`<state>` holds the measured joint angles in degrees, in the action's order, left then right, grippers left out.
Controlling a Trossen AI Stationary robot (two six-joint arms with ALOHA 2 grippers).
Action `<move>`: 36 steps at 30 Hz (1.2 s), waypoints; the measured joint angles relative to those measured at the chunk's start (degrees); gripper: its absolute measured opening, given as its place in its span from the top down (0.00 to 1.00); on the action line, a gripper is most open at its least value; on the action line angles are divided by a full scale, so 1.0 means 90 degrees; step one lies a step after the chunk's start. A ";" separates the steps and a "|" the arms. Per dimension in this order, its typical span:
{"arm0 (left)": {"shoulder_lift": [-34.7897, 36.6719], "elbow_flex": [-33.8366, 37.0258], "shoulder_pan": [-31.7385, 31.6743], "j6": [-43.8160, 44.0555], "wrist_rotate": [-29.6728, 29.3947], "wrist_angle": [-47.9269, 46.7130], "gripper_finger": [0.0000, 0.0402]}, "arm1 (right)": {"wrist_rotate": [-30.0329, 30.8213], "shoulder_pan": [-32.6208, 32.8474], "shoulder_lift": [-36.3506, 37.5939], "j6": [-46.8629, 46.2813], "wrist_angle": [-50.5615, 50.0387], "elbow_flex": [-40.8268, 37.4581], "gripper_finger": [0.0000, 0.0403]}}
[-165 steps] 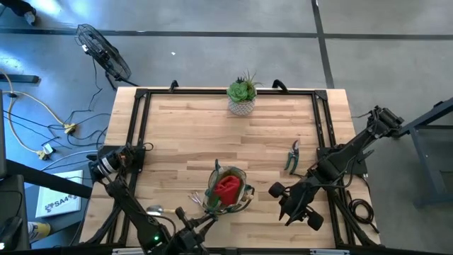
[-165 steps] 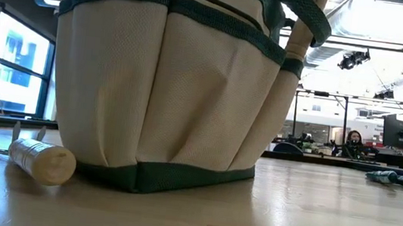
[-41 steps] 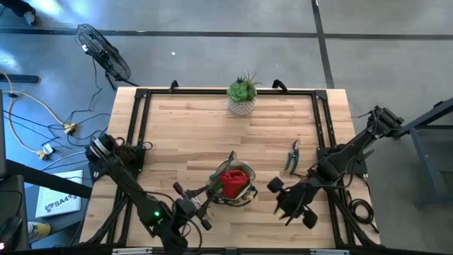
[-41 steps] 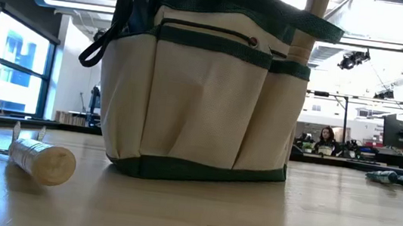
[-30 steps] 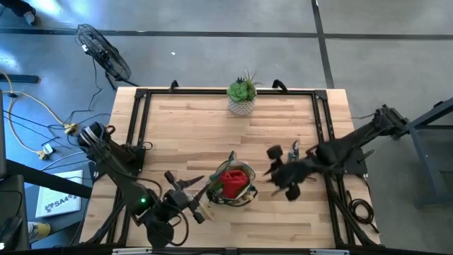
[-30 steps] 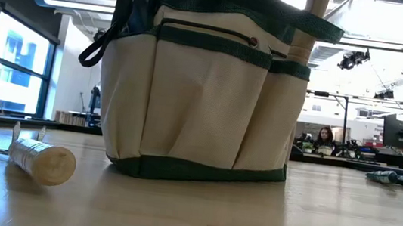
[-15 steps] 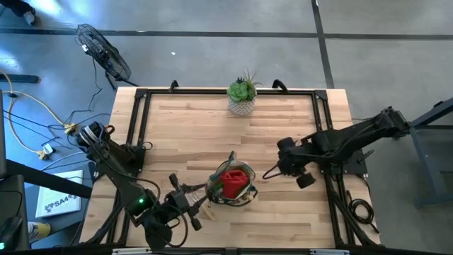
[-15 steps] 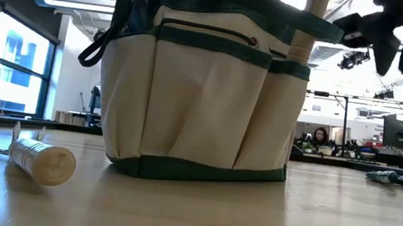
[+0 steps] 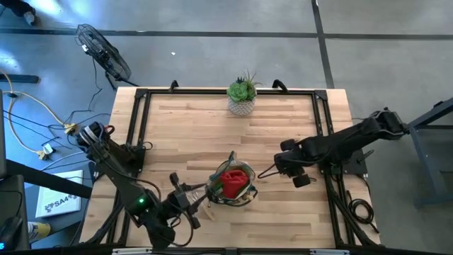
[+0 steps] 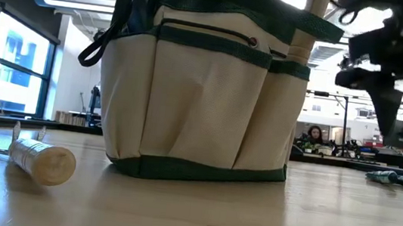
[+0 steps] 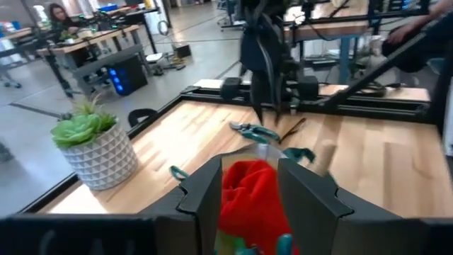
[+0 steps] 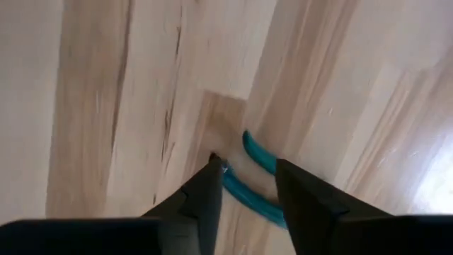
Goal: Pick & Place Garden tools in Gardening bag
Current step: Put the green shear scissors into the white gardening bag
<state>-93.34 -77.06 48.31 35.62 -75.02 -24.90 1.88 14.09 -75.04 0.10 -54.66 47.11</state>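
Two grippers are out: the right gripper [image 12: 244, 185] hangs over the green-handled pruner [image 12: 253, 177], jaws apart; the left gripper [image 11: 248, 205], jaws apart, faces the bag [image 9: 231, 185].

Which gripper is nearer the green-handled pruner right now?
Right. The right gripper hangs directly over the green-handled pruner; the left gripper is beside the gardening bag, near the table's front edge.

The right arm reaches in from the right edge, its gripper [image 9: 285, 161] pointing down over the surface [image 9: 184, 127] with fingers [image 12: 303, 202] parted, while the left arm lies folded along the near left, its gripper [image 9: 185, 203] parted too.
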 joint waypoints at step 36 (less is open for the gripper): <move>0.0063 0.0005 -0.0657 0.0034 0.0940 -0.0254 0.66 | 0.0062 -0.0779 -0.2258 0.2392 0.0373 -0.0129 0.59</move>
<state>-92.77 -77.01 42.39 35.92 -66.56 -27.18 2.44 7.07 -95.36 21.63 -51.30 45.95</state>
